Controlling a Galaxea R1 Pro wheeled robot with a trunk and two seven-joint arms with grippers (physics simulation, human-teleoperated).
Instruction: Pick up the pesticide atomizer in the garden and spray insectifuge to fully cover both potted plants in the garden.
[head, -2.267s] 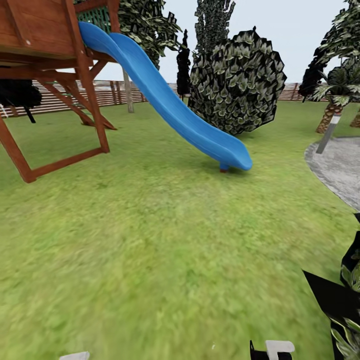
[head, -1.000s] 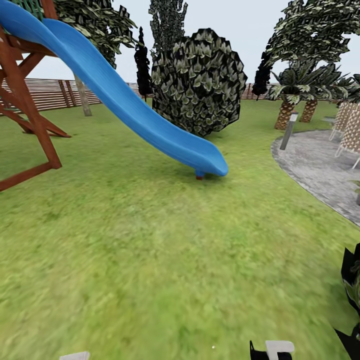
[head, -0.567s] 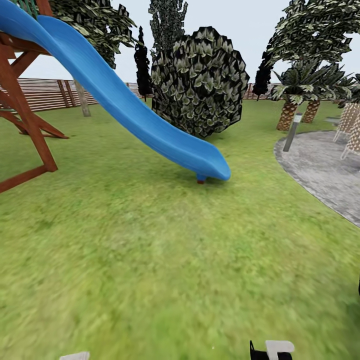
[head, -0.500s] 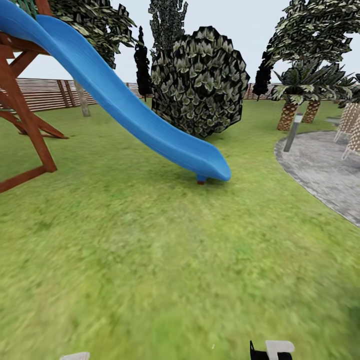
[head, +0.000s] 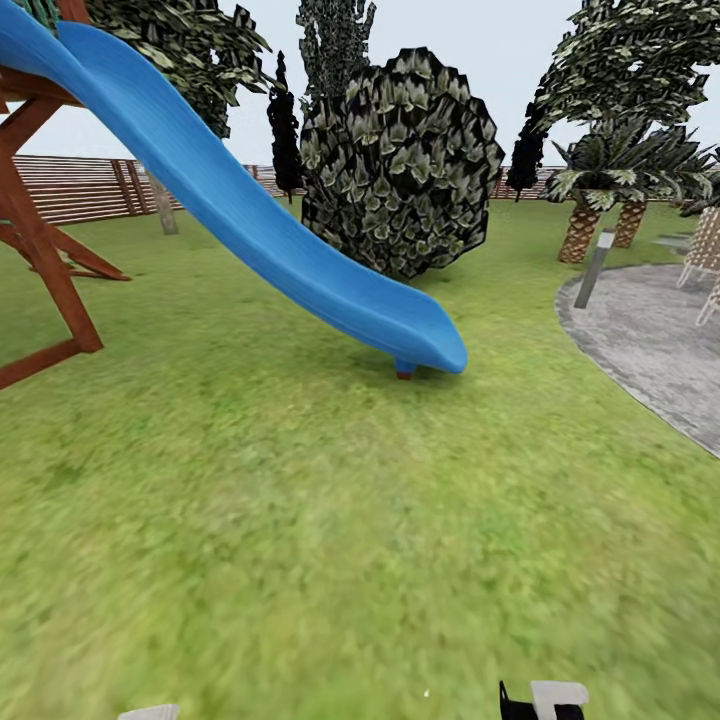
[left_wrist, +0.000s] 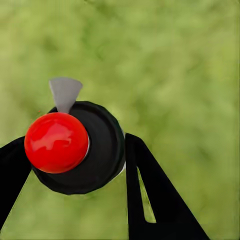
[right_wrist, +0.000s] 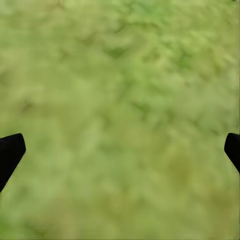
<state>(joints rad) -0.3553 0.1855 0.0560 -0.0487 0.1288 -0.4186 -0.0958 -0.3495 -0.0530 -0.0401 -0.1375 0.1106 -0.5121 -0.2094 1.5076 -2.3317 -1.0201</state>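
In the left wrist view my left gripper (left_wrist: 75, 167) is shut on the pesticide atomizer (left_wrist: 87, 160), a round black body with a glossy red ball and a small grey nozzle on top, held over blurred grass. My right gripper (right_wrist: 120, 150) is open above the grass with nothing between its black fingertips (right_wrist: 9, 151). The garden's lawn (head: 300, 520) spreads ahead in the head view, with the grey paved patio (head: 650, 340) at the right. The potted plants are out of view.
A blue slide (head: 250, 220) on a brown wooden play frame (head: 40, 250) stands ahead left. Behind it are a big round bush (head: 400, 160), palms (head: 580, 225) and the slat fence (head: 80, 185). A short lamp post (head: 596, 268) and wicker chairs (head: 706, 250) edge the patio.
The whole head view has shifted as the camera turned right and moved: the play frame slid left and the patio came in. The dark leaves at the lower right have left the picture.
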